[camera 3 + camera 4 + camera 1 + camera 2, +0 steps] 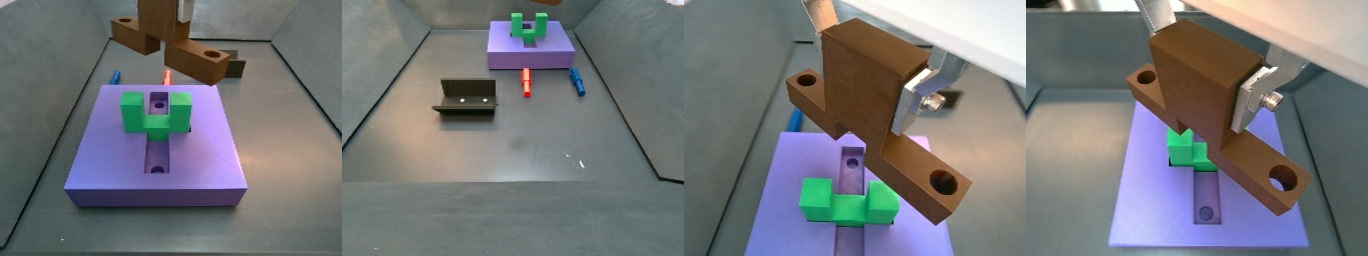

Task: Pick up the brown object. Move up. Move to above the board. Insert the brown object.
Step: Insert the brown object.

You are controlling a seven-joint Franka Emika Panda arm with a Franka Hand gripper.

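My gripper [865, 60] is shut on the brown object [858, 90], an orange-brown T-shaped piece. The silver fingers [914, 92] clamp its upright stem, and its long bar, with a round hole at each end, hangs crosswise below. It shows the same way in the other wrist view [1193, 90]. In a side view the piece [187, 55] hangs in the air over the far end of the purple-blue board [201, 150]. The green U-shaped block [154, 112] straddles the board's central groove [158, 155]. The gripper is almost cut off at the top of that view.
The dark fixture [465, 97] stands on the grey floor, away from the board [509, 50]. A red peg [527, 82] and a blue peg [577, 80] lie just beside the board. Grey walls enclose the floor.
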